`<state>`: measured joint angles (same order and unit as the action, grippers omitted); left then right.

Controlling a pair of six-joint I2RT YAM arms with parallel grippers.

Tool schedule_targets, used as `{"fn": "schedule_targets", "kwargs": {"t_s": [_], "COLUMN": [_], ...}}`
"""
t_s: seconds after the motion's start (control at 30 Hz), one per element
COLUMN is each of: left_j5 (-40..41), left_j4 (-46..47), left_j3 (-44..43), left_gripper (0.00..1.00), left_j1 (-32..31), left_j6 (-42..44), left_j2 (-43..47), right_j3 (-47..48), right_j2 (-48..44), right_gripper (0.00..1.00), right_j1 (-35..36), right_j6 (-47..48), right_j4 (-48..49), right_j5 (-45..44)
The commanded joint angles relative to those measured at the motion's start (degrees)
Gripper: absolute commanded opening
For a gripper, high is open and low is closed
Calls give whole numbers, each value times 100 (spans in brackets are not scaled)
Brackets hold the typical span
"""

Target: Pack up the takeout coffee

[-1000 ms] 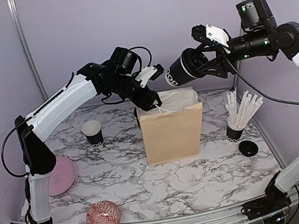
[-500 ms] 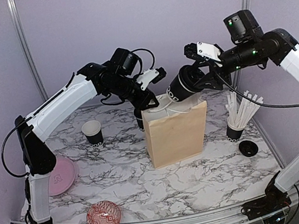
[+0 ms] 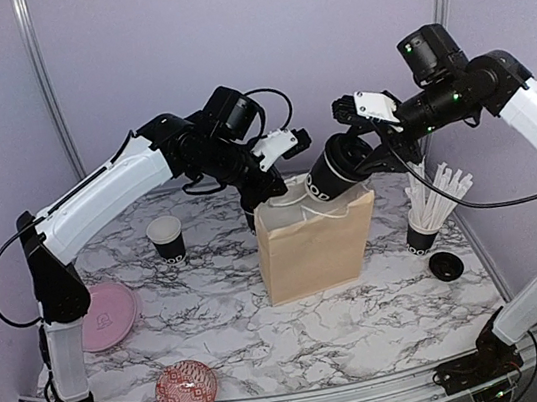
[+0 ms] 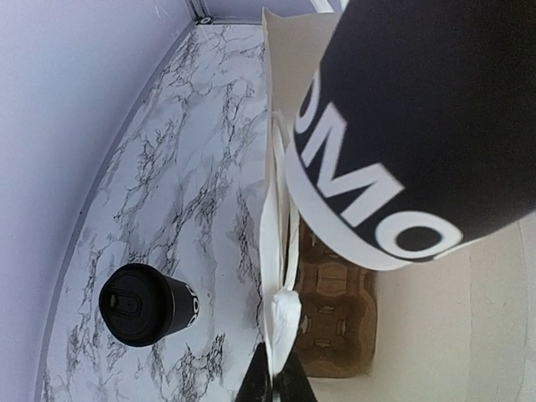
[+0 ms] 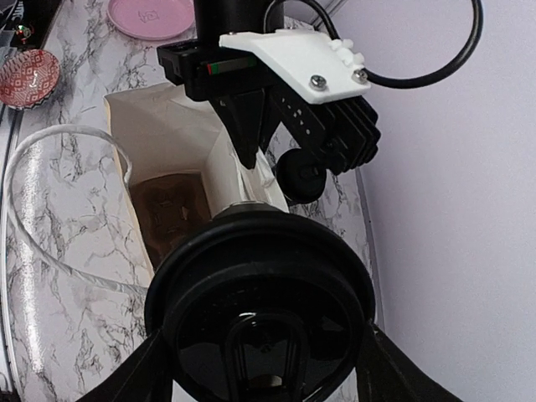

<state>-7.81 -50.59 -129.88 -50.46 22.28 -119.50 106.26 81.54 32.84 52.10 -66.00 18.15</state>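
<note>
A black takeout coffee cup [image 3: 330,174] with a black lid hangs tilted over the mouth of the brown paper bag [image 3: 316,244], my right gripper [image 3: 347,154] shut around it. In the right wrist view its lid [image 5: 260,310] fills the frame between my fingers [image 5: 138,377]. My left gripper [image 3: 269,193] is shut on the bag's left rim, its tips [image 4: 276,387] pinching the white edge [image 4: 280,310]. A cardboard cup carrier [image 4: 335,322] lies at the bag's bottom. A second lidded cup [image 4: 146,303] stands behind the bag. A lidless cup [image 3: 165,239] stands to the left.
A black cup of white straws [image 3: 424,223] and a small black lid [image 3: 446,265] are right of the bag. A pink plate [image 3: 104,317] and a red patterned bowl [image 3: 185,387] lie at the near left. Walls close in at the back and right.
My left gripper has closed on the bag's rim. My right gripper has lowered the lidded cup to just over the bag's mouth.
</note>
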Motion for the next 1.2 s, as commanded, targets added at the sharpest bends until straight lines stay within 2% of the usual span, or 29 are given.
{"fn": "schedule_targets", "kwargs": {"t_s": [0.0,0.07,0.27,0.4,0.63,0.9,1.03,1.17], "left_j5": [1137,1508,2304,2665,2541,2092,1948,1691], "left_j4": [-100,-100,-101,-100,91,1272,1495,1490], "left_j3": [327,494,782,934,1324,2495,2639,2602], "left_gripper": [0,0,0,0,0,0,23,38], "left_j1": [-475,-633,-990,-1078,-1080,-1080,-1080,-1078], "left_j6": [478,556,512,521,515,784,800,590], "left_j2": [743,905,1092,1128,1389,2141,2162,2209], "right_j3": [444,437,-69,-37,125,-370,-566,-624], "right_j2": [264,294,363,520,629,480,445,408], "right_gripper": [51,50,48,47,47,45,44,43], "right_j1": [51,207,1072,1354,1438,1604,1896,2227], "right_j6": [564,660,737,779,704,570,445,321], "right_j4": [-776,-855,-714,-821,-922,-1012,-1045,-1036], "right_j5": [261,138,-967,-1191,-1154,-1042,-1174,-1394]}}
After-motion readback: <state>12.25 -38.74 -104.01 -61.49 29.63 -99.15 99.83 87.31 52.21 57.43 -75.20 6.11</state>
